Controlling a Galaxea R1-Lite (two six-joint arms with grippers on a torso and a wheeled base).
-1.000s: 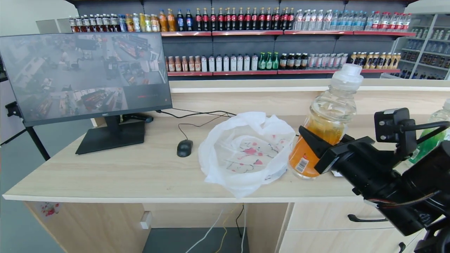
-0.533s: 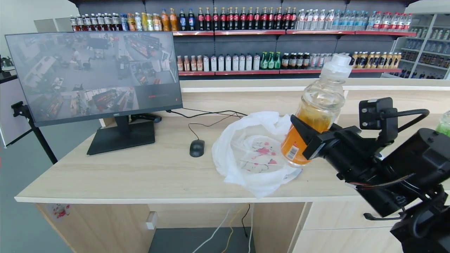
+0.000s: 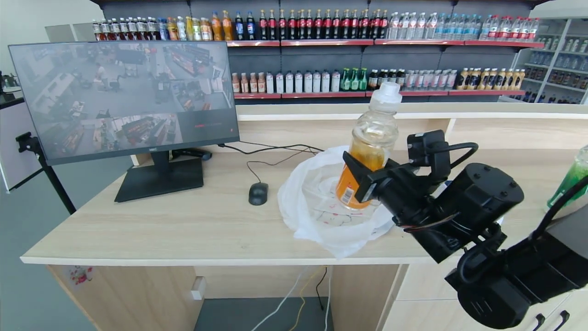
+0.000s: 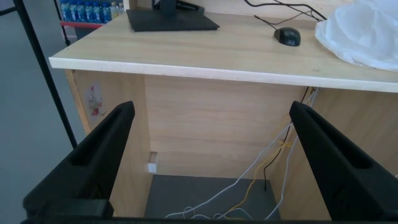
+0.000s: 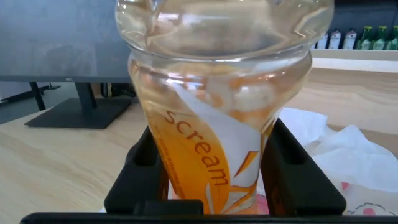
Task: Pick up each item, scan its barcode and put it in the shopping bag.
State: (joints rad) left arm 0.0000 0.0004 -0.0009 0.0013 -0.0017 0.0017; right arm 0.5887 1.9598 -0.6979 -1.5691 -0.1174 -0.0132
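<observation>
One orange drink bottle [image 3: 370, 147], slightly tilted, is clamped in the right tool [image 3: 363, 184] over the mouth of the open white shopping bag [image 3: 303, 202] on the desk [image 3: 183, 230]. The left tool [image 4: 211, 112] hangs below the desktop, jaws spread wide and gripping nothing. A mouse [image 3: 258, 193] lies beside the bag, near a monitor [image 3: 121, 99].

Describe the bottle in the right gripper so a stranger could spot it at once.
On the wooden counter lies an open white shopping bag. Over it, the right gripper clamps the orange bottle in its black fingers. Unlike the green bottle at the counter's right end and the shelved rows behind, it has a white cap, an orange label, and is held at a tilt.
</observation>
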